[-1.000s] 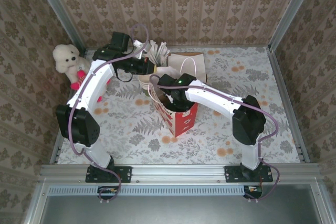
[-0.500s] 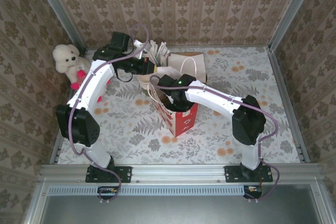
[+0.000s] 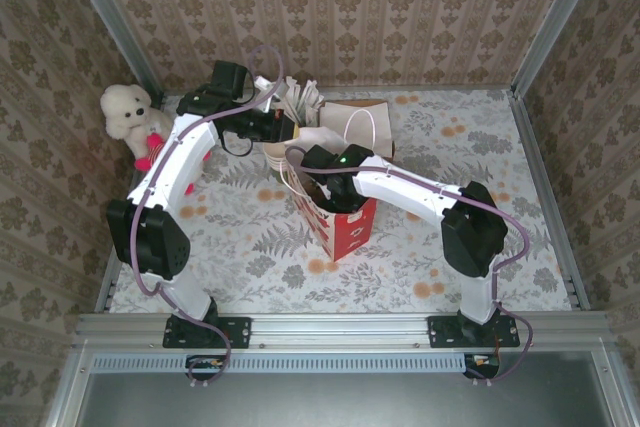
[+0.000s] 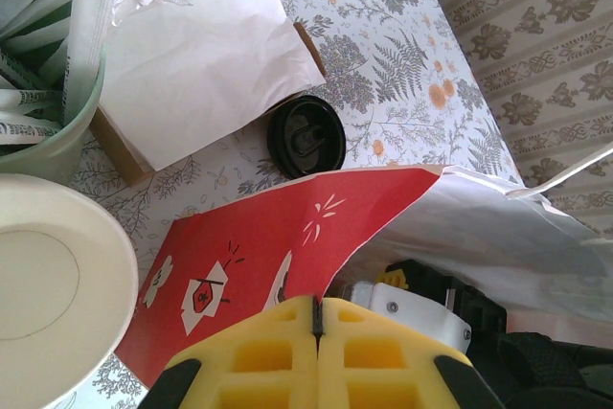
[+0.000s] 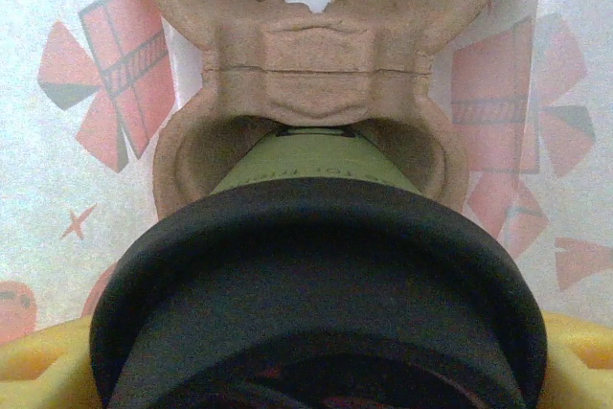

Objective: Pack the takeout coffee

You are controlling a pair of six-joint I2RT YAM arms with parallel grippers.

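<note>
We hold the coffee (image 5: pixel 316 237) clamped in our right gripper (image 5: pixel 306 371) over the tray (image 5: pixel 311 55), left gripper (image 4: pixel 317 318) closed by the bag (image 4: pixel 249 256); tilted, it could snag the rim and spill

Enclosure walls (image 3: pixel 340 7) on three sides carry beige damask-pattern wallpaper, the same pattern throughout. Aluminium corner posts (image 3: pixel 112 17) run down at rear left and rear right. The table top (image 3: pixel 480 137) is covered by a white cloth printed with grey ferns and orange flowers. An aluminium rail (image 3: pixel 340 327) spans the near edge, and a grey panel (image 3: pixel 340 397) lies below it. Lighting is even and diffuse, with soft shadows.
</note>
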